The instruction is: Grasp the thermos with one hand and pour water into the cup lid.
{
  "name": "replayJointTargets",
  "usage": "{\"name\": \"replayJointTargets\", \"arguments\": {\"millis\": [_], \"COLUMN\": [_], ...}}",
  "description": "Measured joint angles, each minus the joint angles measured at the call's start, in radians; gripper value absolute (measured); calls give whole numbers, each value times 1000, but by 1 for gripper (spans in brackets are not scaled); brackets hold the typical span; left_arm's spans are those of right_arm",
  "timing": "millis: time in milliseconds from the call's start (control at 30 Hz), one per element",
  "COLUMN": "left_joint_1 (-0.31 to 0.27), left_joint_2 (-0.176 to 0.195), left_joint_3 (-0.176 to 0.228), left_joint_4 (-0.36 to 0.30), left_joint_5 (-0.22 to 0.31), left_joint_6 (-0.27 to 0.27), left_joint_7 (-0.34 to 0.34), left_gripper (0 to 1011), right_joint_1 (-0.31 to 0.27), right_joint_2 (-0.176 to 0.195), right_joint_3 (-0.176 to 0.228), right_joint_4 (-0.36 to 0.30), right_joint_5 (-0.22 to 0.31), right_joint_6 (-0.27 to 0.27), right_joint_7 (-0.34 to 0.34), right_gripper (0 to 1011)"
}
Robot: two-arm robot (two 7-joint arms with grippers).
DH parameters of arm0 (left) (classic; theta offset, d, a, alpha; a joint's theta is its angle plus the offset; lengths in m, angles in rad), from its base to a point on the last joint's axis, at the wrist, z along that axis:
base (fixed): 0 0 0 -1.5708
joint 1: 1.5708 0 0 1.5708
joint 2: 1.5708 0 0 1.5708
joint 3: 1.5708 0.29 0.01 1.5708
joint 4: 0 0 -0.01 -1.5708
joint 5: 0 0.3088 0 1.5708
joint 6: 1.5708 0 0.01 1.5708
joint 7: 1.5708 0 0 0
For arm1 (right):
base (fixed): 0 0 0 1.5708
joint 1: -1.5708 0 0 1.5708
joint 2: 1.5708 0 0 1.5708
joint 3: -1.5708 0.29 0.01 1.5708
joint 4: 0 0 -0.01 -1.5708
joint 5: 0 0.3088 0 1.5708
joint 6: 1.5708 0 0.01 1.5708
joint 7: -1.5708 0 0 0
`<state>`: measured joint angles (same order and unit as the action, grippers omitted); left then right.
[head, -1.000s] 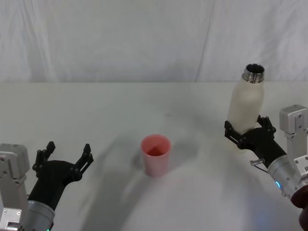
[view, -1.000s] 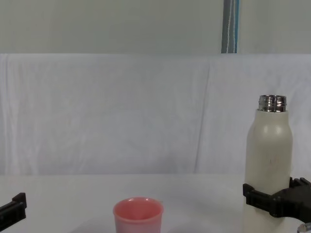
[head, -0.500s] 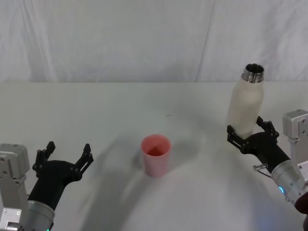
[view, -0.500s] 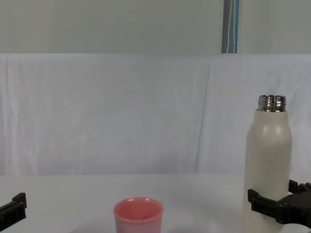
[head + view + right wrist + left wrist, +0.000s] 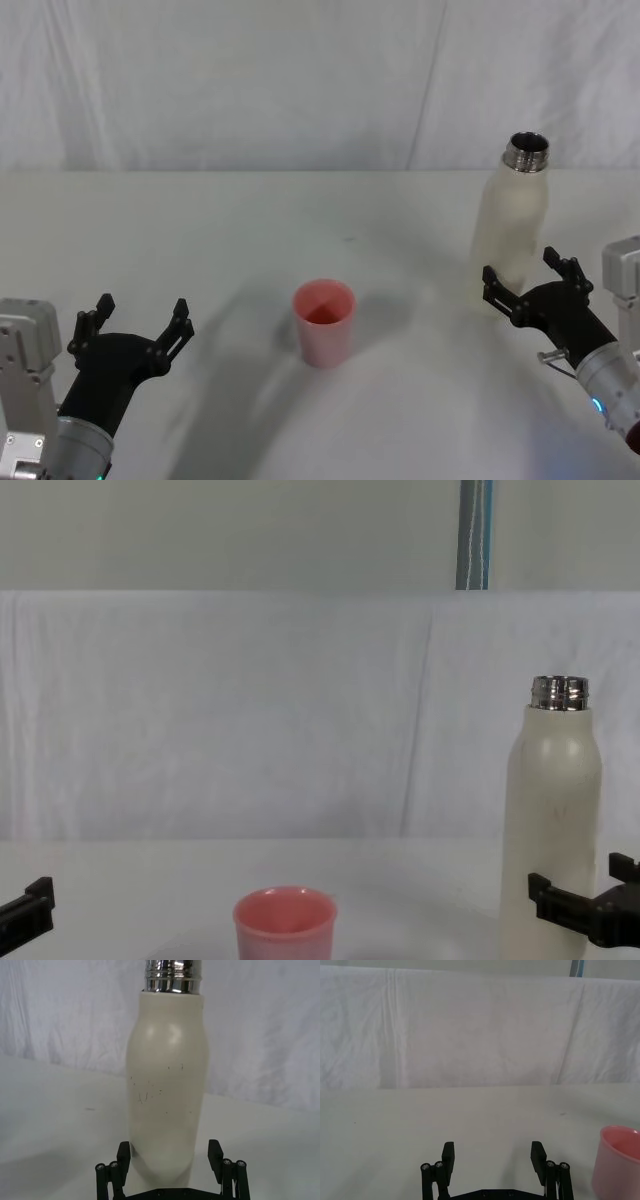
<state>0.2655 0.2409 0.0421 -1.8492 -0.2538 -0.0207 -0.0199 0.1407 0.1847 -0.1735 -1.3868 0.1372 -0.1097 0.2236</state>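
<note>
The left gripper (image 5: pixel 492 1156) hovers over the white table (image 5: pixel 395 1125), jaws apart, beside the cup lid (image 5: pixel 619 1162).

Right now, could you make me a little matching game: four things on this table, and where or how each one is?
Things:
1. thermos
2. cup lid
3. left end effector
4. right end effector

States:
A. pink, upright near the middle of the table
B. open, low at the robot's left, away from both vessels
C. cream-white, standing upright with its steel neck uncapped
D. open, its fingers just in front of the bottle's lower part

Pairs: 1-C, 2-A, 3-B, 4-D
</note>
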Motion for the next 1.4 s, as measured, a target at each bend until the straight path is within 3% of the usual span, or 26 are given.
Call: {"name": "replayJointTargets", "arguments": {"millis": [667, 1400], "left_joint_1": [0, 0], "left_joint_2": [0, 0], "left_joint_3": [0, 0], "left_joint_4": [0, 0], "left_joint_5": [0, 0], "left_joint_6": [0, 0], "left_joint_7": [0, 0], "left_gripper": [1001, 1001], "right_joint_1": [-130, -205], "right_joint_2": [9, -9], "right_joint_3": [40, 20], "right_joint_4": [-184, -250], "right_joint_5": [44, 55], "right_joint_6": [18, -50], "right_joint_7": [-14, -8], "right_gripper": [1001, 1001]}}
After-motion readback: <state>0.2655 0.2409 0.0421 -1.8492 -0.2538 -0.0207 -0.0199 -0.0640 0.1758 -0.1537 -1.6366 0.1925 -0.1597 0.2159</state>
